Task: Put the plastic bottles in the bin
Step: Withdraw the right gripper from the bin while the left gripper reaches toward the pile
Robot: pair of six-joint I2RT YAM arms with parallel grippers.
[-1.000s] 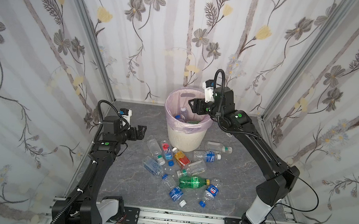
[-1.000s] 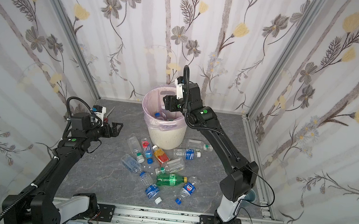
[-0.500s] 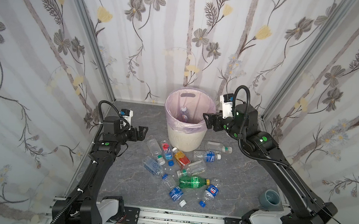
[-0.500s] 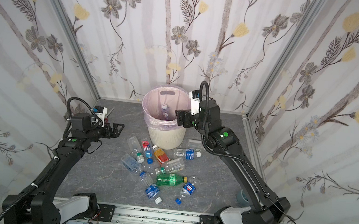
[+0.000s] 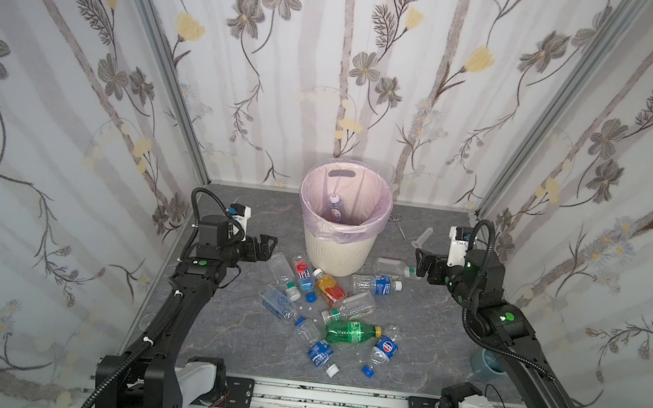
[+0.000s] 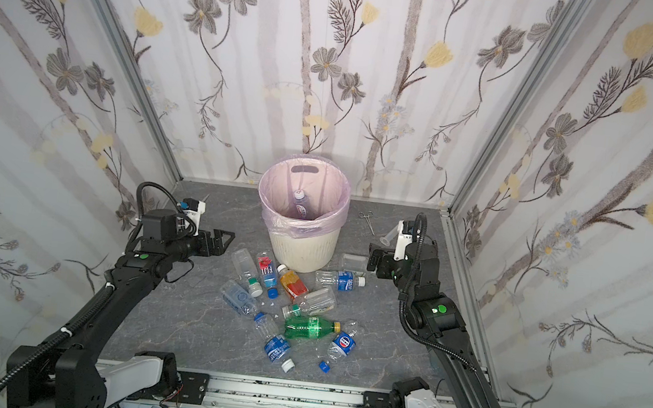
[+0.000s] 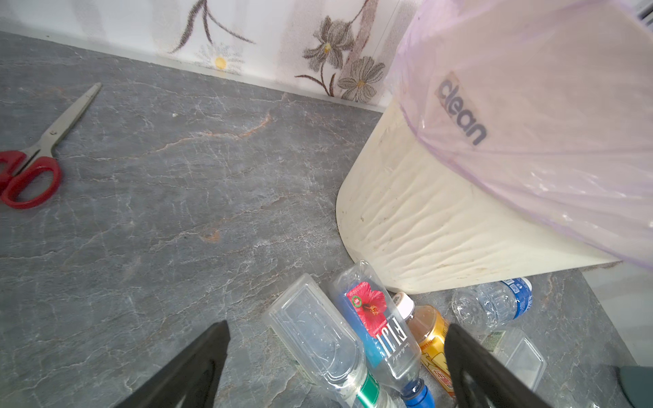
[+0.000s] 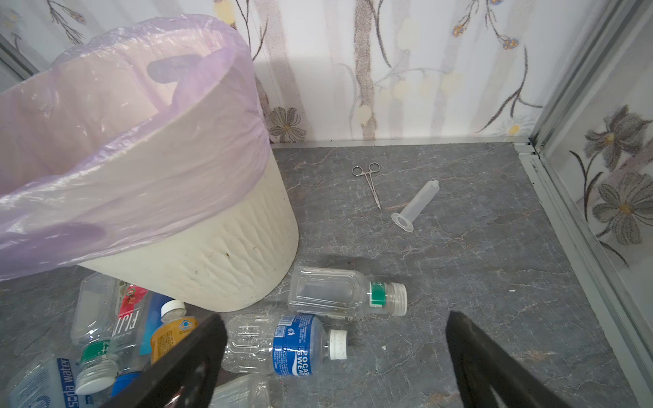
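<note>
We see one bin (image 5: 335,256) at 12 o'clock on the floor, with one bottle (image 5: 335,208) inside. We count ten plastic bottles (image 5: 352,331) lying loose at its 6 o'clock. At its 9 the left gripper (image 5: 267,244), at its 3 the right gripper (image 5: 418,261): both spread wide, empty.

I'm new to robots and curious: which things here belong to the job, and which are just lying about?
Job: bottles, bin.
Lying about: scissors, forceps, clear tube, cup.
</note>
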